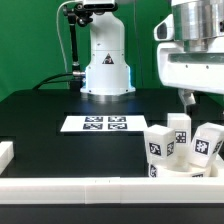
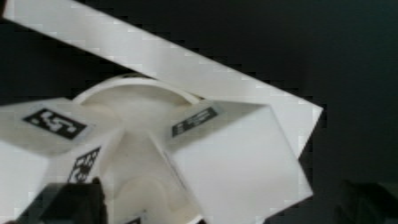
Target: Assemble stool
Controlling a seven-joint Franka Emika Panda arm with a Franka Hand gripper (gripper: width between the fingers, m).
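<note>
The white stool parts sit at the exterior view's front right, by the rail corner. Three blocky tagged legs (image 1: 158, 148), (image 1: 179, 129), (image 1: 206, 146) stand upright, close together, over the low round seat (image 1: 186, 172). I cannot tell whether they are joined to it. My gripper (image 1: 190, 100) hangs just above the legs, apart from them, jaws open and empty. In the wrist view the round seat (image 2: 134, 96) shows between two tagged legs (image 2: 54, 122), (image 2: 222, 140). My gripper (image 2: 205, 208) is right over them, with two dark fingers (image 2: 64, 203) at the lower corners.
The marker board (image 1: 95, 124) lies at the table's middle, before the robot base (image 1: 106, 65). A long white border rail (image 1: 90, 188) runs along the front, and a short piece (image 1: 5, 152) sits at the exterior view's left. The rail also shows in the wrist view (image 2: 160, 50).
</note>
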